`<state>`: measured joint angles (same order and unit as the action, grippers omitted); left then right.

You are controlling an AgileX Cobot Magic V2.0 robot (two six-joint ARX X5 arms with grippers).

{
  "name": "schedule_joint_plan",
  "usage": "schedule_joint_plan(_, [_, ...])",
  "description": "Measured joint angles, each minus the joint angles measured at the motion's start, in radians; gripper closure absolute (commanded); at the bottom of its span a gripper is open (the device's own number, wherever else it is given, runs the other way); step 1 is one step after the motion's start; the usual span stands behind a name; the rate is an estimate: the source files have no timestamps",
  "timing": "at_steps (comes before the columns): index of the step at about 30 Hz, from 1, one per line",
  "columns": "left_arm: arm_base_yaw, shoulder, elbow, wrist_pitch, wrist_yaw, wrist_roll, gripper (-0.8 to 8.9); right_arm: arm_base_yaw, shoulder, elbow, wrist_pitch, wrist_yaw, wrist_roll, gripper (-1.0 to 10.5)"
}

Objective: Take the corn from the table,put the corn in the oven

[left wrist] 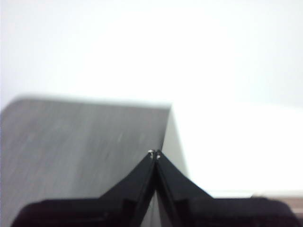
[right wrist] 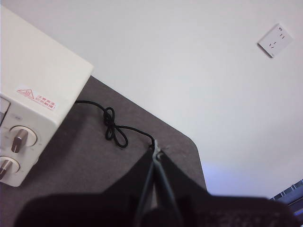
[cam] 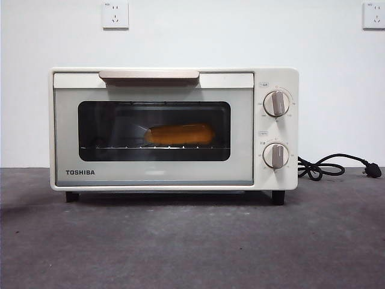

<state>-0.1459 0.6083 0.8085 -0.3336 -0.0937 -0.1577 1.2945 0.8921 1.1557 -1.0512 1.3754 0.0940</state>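
The corn (cam: pixel 179 134) lies on the wire rack inside the oven (cam: pixel 173 128), seen through the dark glass of the closed door. The cream oven stands on the dark grey table (cam: pixel 192 241). Neither arm shows in the front view. My left gripper (left wrist: pixel 154 154) is shut with nothing in it, held over the table beside a white surface. My right gripper (right wrist: pixel 155 150) is also shut and empty, raised to the knob side of the oven (right wrist: pixel 33 90), above the knotted cord (right wrist: pixel 115 128).
The black cord and plug (cam: pixel 337 167) lie on the table at the oven's right. Two wall sockets (cam: pixel 115 14) sit high on the white wall. The table's rounded far corner (right wrist: pixel 191 146) is near my right gripper.
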Motion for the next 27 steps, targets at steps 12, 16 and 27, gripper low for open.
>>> schedule_joint_plan(12, [0.098, -0.374, -0.597, 0.204, 0.101, 0.0, 8.17, 0.0, 0.0, 0.0, 0.0, 0.0, 0.0, 9.5])
schedule_joint_plan(16, [0.113, -0.486, -0.731, 0.205, 0.132, 0.0, 8.17, 0.0, 0.0, 0.0, 0.0, 0.0, 0.0, 9.5])
schedule_joint_plan(27, [0.15, -0.601, -0.79, 0.156, 0.146, 0.046, 8.17, 0.0, 0.0, 0.0, 0.0, -0.003, 0.0, 9.5])
